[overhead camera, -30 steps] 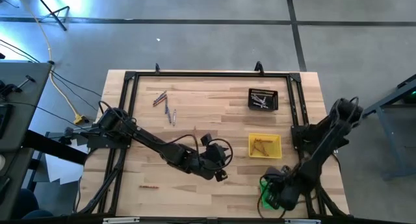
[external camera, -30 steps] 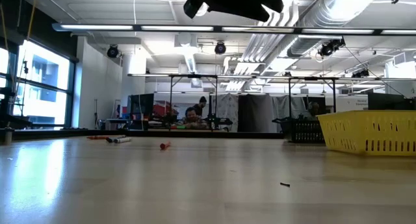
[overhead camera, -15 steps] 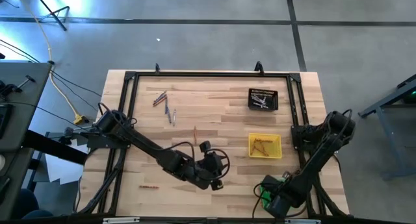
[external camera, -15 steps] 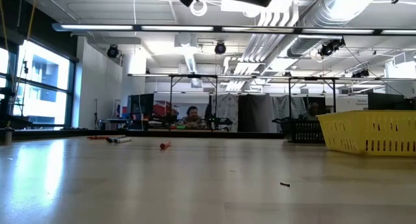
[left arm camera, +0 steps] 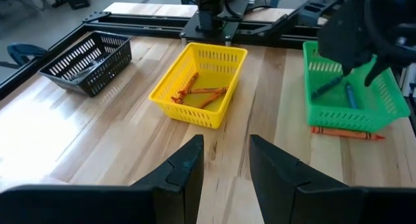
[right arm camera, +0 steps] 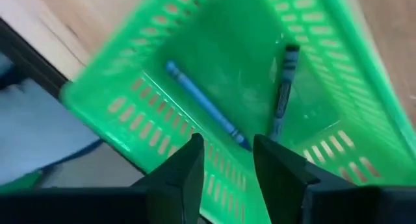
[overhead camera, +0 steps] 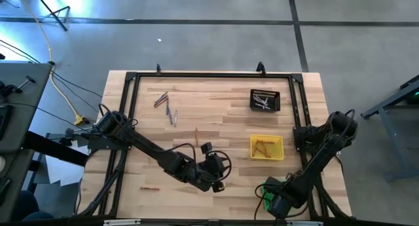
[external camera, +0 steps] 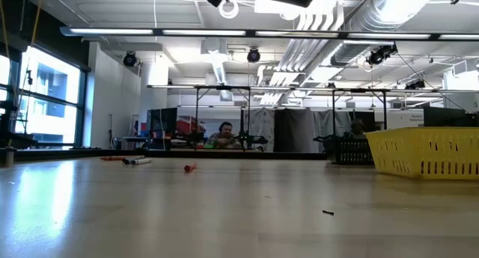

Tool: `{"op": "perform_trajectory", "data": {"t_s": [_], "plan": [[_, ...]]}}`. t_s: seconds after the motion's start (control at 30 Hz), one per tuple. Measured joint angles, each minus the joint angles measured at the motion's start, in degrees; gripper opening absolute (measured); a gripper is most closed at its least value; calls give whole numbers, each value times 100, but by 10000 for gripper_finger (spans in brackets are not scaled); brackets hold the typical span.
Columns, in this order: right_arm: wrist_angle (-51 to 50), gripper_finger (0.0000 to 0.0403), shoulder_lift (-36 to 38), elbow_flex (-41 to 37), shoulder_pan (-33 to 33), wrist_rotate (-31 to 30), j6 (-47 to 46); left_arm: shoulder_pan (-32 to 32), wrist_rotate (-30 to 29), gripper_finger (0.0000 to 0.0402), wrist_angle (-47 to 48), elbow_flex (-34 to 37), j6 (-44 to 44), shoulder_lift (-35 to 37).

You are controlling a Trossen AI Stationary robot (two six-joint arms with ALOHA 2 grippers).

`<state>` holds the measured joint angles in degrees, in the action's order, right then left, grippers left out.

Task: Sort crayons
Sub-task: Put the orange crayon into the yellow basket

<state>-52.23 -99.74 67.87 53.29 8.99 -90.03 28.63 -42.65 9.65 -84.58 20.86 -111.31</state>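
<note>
Crayons lie loose on the table: a small group (overhead camera: 165, 107) at the far left, one orange (overhead camera: 196, 135) mid-table, one (overhead camera: 149, 187) near the front left, and one orange (left arm camera: 348, 133) beside the green tray (left arm camera: 348, 87). My right gripper (right arm camera: 227, 162) hangs open above the green tray (right arm camera: 195, 68), pointing down. On that tray's floor lie a blue crayon (right arm camera: 208, 110) and a dark one (right arm camera: 284, 91). My left gripper (left arm camera: 224, 165) is open and holds nothing; it stays above mid-table (overhead camera: 218, 179), facing the yellow tray (left arm camera: 198, 84), which holds orange crayons (left arm camera: 198, 93).
A black tray (overhead camera: 264, 99) holding grey crayons stands at the far right, the yellow tray (overhead camera: 266, 147) in front of it, and the green tray (overhead camera: 267, 194) at the near right corner. A black frame (overhead camera: 131, 78) rims the table.
My left gripper has swung a little toward the table's near edge and then kept still. My right arm has folded down and its gripper has tipped more steeply over the green tray.
</note>
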Motion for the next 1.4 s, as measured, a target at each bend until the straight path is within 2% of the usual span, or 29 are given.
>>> {"op": "perform_trajectory", "data": {"t_s": [0.13, 0.2, 0.33, 0.43, 0.53, 0.63, 0.8, 0.93, 1.0, 1.17, 1.4], "plan": [[-427, 127, 270, 381, -8, -411, 150, 34, 11, 107, 67, 0, 0, 29], [-799, 124, 422, 693, -4, -839, 203, 58, 5, 107, 191, -4, 52, 77], [-1544, 117, 639, 1404, 64, -2322, 485, 124, -144, 107, 736, -2, 331, 234], [-1906, 117, 656, 1746, 98, -3403, 922, 136, -247, 107, 1472, -9, 888, 344], [-2067, 116, 660, 1870, 32, -4083, 1439, 155, -110, 107, 2394, -6, 1638, 428], [-2125, 116, 651, 1870, -138, -4149, 1986, 155, 685, 107, 3433, -7, 2233, 538], [-2277, 116, 651, 1867, -432, -4050, 2804, 150, 3028, 107, 5196, -4, 2987, 573], [-2293, 116, 651, 1865, -635, -4148, 3421, 418, 4338, 107, 5680, 63, 3310, 563], [-2298, 116, 651, 1864, -718, -4343, 3621, 618, 4553, 107, 5674, 92, 3412, 562], [-2299, 116, 651, 1863, -821, -4768, 3971, 1252, 4566, 107, 5670, 144, 3960, 560], [-2297, 116, 651, 1863, -843, -5199, 4226, 2109, 4064, 107, 5674, 144, 5137, 560]]}}
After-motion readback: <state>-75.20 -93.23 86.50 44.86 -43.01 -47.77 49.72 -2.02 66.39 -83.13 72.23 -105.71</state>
